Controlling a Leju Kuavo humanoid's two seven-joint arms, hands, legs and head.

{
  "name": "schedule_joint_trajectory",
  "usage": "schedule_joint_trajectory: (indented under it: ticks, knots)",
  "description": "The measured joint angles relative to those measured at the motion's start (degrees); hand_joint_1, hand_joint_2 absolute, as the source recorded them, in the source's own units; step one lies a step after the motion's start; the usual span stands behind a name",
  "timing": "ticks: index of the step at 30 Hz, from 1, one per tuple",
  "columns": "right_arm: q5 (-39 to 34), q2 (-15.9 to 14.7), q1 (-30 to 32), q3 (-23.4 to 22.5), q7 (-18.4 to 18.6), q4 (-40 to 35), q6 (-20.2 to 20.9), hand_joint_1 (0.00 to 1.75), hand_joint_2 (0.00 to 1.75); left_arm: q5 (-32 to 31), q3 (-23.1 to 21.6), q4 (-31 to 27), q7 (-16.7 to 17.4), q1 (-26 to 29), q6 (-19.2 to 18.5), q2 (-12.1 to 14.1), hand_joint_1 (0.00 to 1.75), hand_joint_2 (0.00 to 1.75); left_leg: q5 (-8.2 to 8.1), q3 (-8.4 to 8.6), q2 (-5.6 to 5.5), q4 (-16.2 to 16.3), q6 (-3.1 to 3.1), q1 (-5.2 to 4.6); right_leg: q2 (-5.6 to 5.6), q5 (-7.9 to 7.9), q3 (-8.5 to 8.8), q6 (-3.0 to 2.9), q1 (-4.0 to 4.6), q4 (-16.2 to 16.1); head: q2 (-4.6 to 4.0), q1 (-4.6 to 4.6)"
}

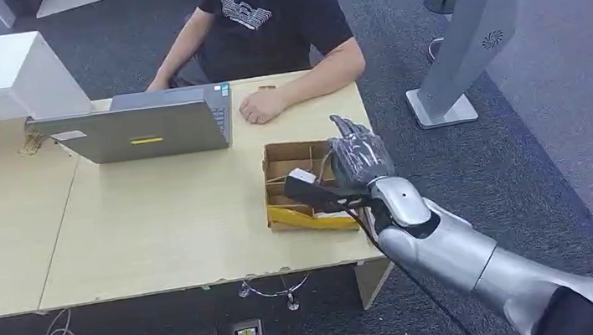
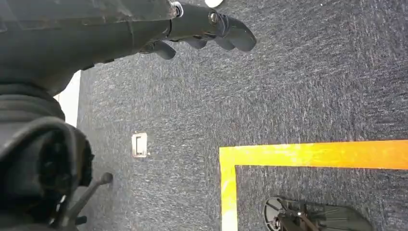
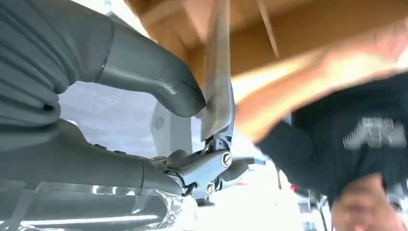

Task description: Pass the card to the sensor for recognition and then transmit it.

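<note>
Over cardboard box (image 1: pixel 302 185) — right hand (image 1: pixel 357 163) pinches card (image 3: pixel 216 86); laptop (image 1: pixel 155 125), person (image 1: pixel 268 19) beyond.

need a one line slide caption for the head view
Right robot hand holds a card above a cardboard box on the table, facing a seated person at a laptop.

The right hand (image 1: pixel 357 160) hides part of the cardboard box (image 1: pixel 277 163), and the card (image 3: pixel 216 72) shows edge-on and blurred. The person (image 1: pixel 272 18) is cut off at the head view's top edge.
</note>
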Motion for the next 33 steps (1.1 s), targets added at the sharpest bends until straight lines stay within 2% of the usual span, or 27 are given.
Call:
schedule_joint_trajectory:
  ticks: [3,9,14,20,33]
  knots:
    - [1.5,-0.3,-1.1,-0.8,1.2,-2.0,-1.0,1.75,1.75,0.0,-0.5,0.0,0.0,0.0,-0.2,0.0,0.0,0.0,0.0,0.01,0.0,0.0,0.0,0.0,0.0,0.0,0.0,0.0,0.0,0.0,0.0,0.0]
    - [4.6,-2.1,-3.0,-3.0,3.9,-7.6,-6.2,1.75,1.75,0.0,-1.5,0.0,0.3,-0.1,-0.6,0.0,0.0,0.0,0.0,0.0,0.01,0.0,0.0,0.0,0.01,0.0,-0.01,0.0,0.0,0.0,0.0,0.02]
    - [4.0,-3.2,-3.5,-4.1,3.5,-9.7,-9.3,1.75,1.75,0.0,-2.4,0.0,0.5,-0.1,-0.5,-0.1,0.0,0.0,-0.01,0.01,0.01,0.0,0.0,0.0,0.01,0.0,0.0,0.0,0.0,0.0,0.0,0.02]
    - [5.0,-3.4,-3.3,-5.4,2.7,-9.0,-19.8,1.75,1.75,0.0,-3.1,0.0,0.6,-0.2,-0.1,-0.2,0.0,0.0,0.0,0.01,0.01,0.0,0.0,0.0,0.01,0.0,-0.01,0.0,0.0,0.0,0.0,0.02]
    - [5.5,-6.3,-2.9,-7.0,9.2,-7.7,-17.5,1.75,1.75,0.0,-5.3,0.0,0.9,-0.2,-1.1,-0.4,0.0,0.0,-0.01,-0.01,0.0,0.0,0.0,-0.01,0.0,0.0,-0.02,0.0,-0.01,0.0,0.0,0.0]
